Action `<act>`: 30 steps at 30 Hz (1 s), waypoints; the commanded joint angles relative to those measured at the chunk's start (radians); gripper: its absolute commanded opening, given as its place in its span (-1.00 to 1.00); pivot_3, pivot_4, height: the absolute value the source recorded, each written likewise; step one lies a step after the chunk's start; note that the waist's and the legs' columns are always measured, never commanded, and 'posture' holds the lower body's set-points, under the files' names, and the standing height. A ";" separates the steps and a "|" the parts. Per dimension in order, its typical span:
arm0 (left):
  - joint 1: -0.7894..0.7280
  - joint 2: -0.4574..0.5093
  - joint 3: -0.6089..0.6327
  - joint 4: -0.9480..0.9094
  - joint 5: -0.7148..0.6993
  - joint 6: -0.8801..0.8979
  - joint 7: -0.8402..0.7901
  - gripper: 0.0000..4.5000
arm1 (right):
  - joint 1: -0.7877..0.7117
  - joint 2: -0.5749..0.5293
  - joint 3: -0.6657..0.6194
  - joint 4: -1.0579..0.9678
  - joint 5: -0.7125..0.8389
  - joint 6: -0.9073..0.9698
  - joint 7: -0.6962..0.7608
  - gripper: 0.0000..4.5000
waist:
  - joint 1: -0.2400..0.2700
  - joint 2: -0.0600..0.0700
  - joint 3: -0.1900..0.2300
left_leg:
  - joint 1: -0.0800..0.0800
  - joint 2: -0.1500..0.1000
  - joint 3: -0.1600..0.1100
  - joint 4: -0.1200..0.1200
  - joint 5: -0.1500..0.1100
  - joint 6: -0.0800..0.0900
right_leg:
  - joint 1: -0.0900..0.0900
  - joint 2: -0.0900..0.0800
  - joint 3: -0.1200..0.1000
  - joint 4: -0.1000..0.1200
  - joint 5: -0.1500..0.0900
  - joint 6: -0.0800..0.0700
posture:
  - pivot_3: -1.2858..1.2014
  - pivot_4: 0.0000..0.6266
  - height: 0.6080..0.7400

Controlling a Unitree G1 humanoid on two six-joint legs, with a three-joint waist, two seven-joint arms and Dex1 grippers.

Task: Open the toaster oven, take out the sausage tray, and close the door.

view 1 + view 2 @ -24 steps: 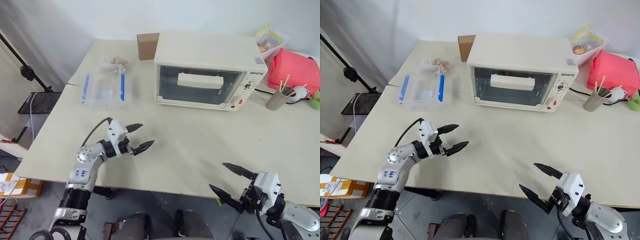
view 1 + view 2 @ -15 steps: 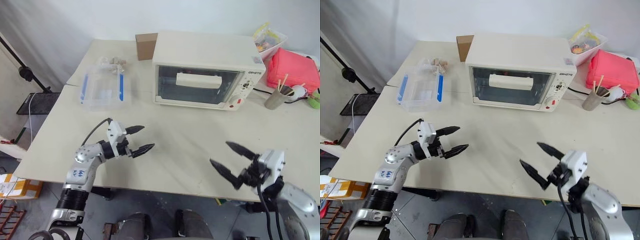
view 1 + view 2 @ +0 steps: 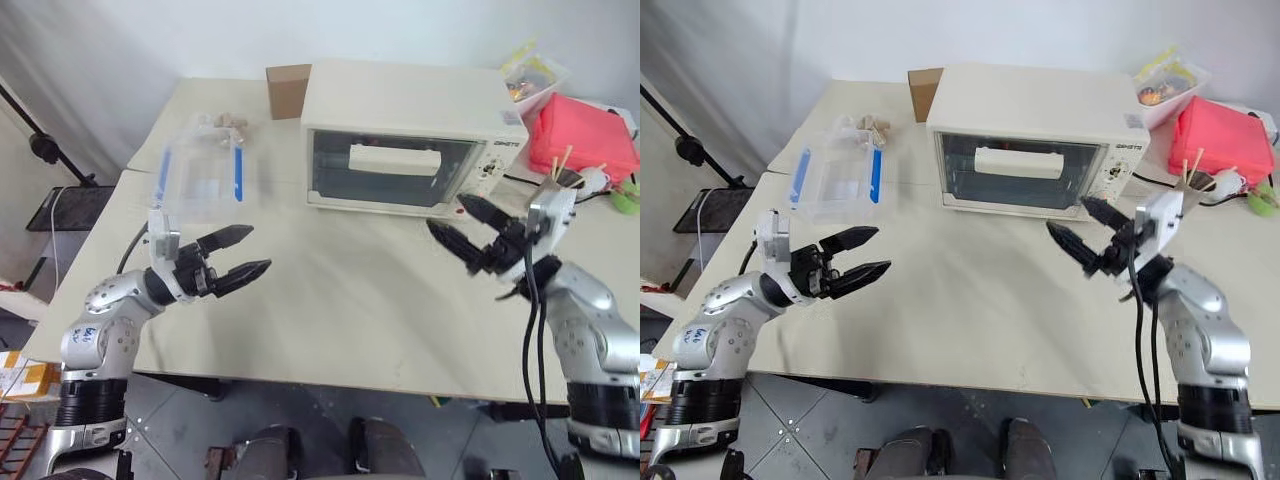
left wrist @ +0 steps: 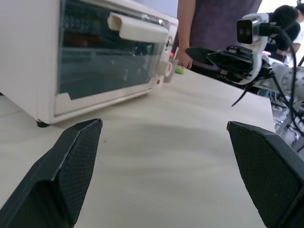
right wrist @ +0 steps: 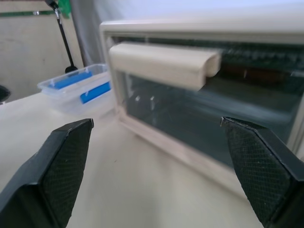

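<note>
Cream-white boxy toaster oven [image 3: 405, 135] sits at the far middle of the pale table [image 3: 340, 310], its dark-tinted glass door [image 3: 392, 170] shut, the long cream bar handle [image 3: 394, 159] across its upper part. Through the glass the inside is dim and I cannot tell where the sausage tray lies. Left gripper [image 3: 235, 254] hovers over the near left of the table, its 2 black fingers spread wide and holding nothing. Right gripper [image 3: 462, 225] hangs just in front of the oven's right lower corner, near the knob panel [image 3: 497, 172], jaws equally wide and empty, apart from the door. Bare tabletop lies between both grippers and the door. Clear plastic container with blue clips [image 3: 203, 178] rests to the oven's left; a small brown cardboard box [image 3: 287, 90] stands at its far left corner. Right of the oven are a red pouch [image 3: 585, 135], a cup of sticks [image 3: 556, 176] and a clear tub of snacks [image 3: 532, 78]. A person's arm [image 4: 186, 28] shows beyond the table in the left wrist view.
</note>
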 commanded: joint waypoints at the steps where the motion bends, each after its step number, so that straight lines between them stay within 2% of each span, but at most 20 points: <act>1: -0.001 -0.008 0.014 -0.057 -0.027 0.008 0.017 0.98 | -0.088 0.020 0.025 0.112 -0.050 -0.035 0.030 1.00 | 0.000 0.000 0.000 | 0.000 0.000 0.000 0.000 0.000 0.000 | 0.000 0.000 0.000 0.000 0.000 0.000 | 0.03 -0.52 1.00; 7: 0.011 -0.019 0.003 -0.084 -0.024 0.022 0.028 0.98 | -0.191 0.053 0.036 0.225 -0.095 -0.105 0.083 1.00 | 0.005 0.000 0.000 | -0.001 0.000 -0.001 0.000 0.000 0.000 | 0.000 0.000 -0.001 0.001 0.000 0.000 | 0.03 -0.52 1.00; 11: 0.010 -0.029 0.009 -0.079 -0.025 0.031 0.045 0.98 | -0.189 0.073 0.027 0.170 -0.055 -0.125 0.157 1.00 | 0.005 0.000 0.000 | -0.001 0.000 -0.001 0.000 0.000 0.000 | 0.000 0.000 -0.001 0.001 0.000 0.000 | 0.03 -0.52 1.00; 21: -0.103 -0.067 0.004 0.056 -0.013 0.060 0.071 0.98 | 0.025 -0.033 0.108 -0.038 -0.141 -0.174 0.329 1.00 | 0.006 0.000 0.000 | -0.001 0.000 0.000 -0.001 0.000 0.000 | -0.001 0.000 -0.002 0.000 0.000 0.000 | 0.03 -0.52 1.00; 24: -0.173 -0.093 0.016 0.131 -0.005 0.042 0.093 0.74 | 0.061 -0.046 0.112 -0.049 -0.166 -0.202 0.344 1.00 | 0.007 0.000 0.000 | -0.001 0.000 0.000 -0.001 0.000 -0.001 | -0.001 0.000 -0.003 0.001 0.000 0.000 | 0.03 -0.52 1.00; 30: -0.467 -0.181 -0.018 0.447 0.081 -0.080 0.096 -0.03 | 0.089 -0.052 0.129 -0.010 -0.240 -0.308 0.368 1.00 | 0.013 -0.003 0.002 | -0.002 0.000 0.000 0.002 0.000 -0.001 | 0.000 0.000 -0.008 0.001 0.000 0.000 | 0.03 -0.52 1.00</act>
